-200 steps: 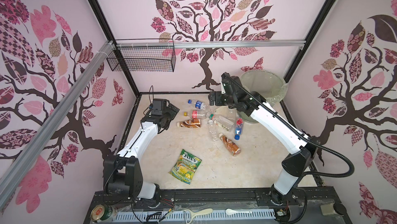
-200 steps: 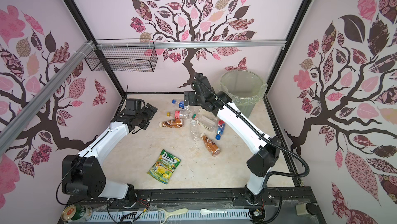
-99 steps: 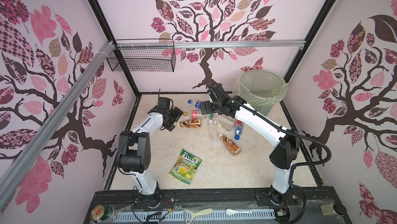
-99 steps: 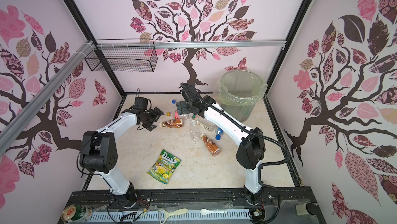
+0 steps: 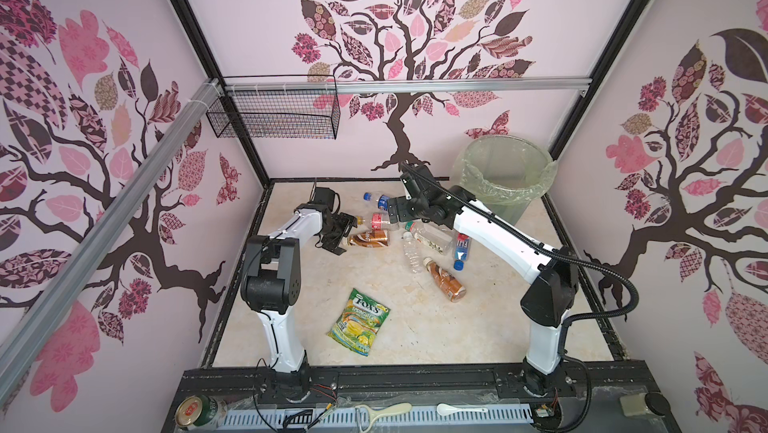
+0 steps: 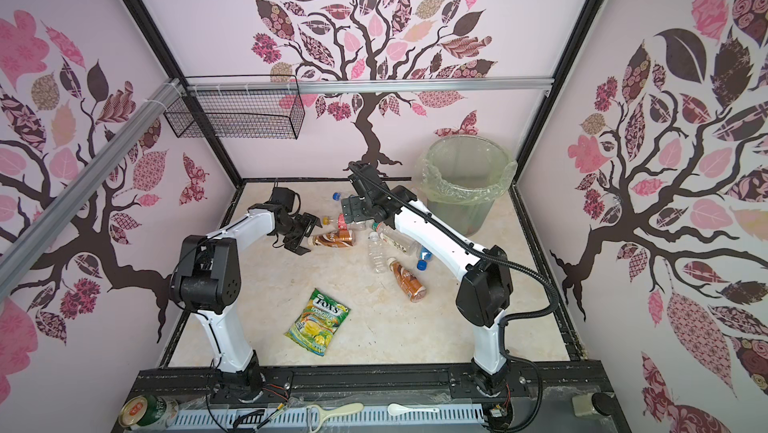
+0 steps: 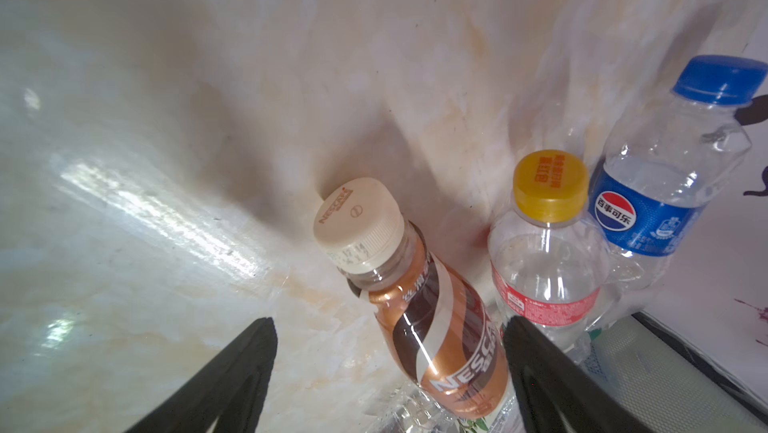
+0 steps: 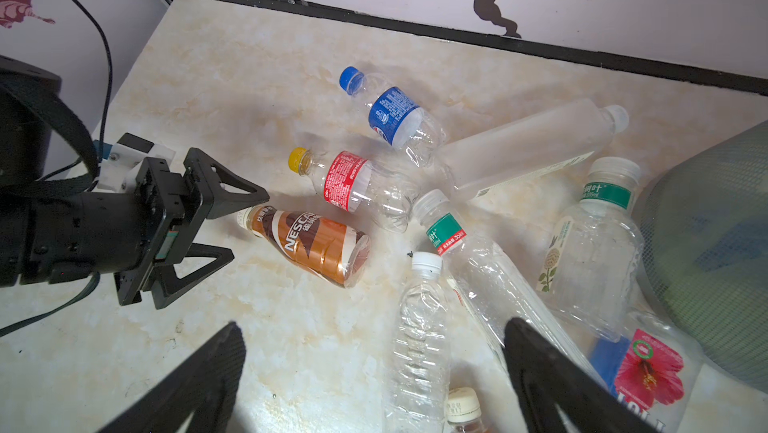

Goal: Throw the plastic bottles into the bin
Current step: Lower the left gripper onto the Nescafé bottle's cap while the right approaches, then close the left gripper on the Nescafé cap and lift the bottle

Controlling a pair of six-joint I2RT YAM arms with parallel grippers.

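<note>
We are holding our left jaws open astride the upper brown bottle [image 5: 369,237] near mid-frame. Our right jaws are hovering open over the clear bottles [image 8: 417,327].

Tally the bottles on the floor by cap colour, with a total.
Blue: 2, Pepsi bottle, Fiji bottle
Yellow: 1, red-labelled bottle
Cream: 2, brown Nescafé bottles
White: 4, clear or frosted bottles
Total: 9
</note>
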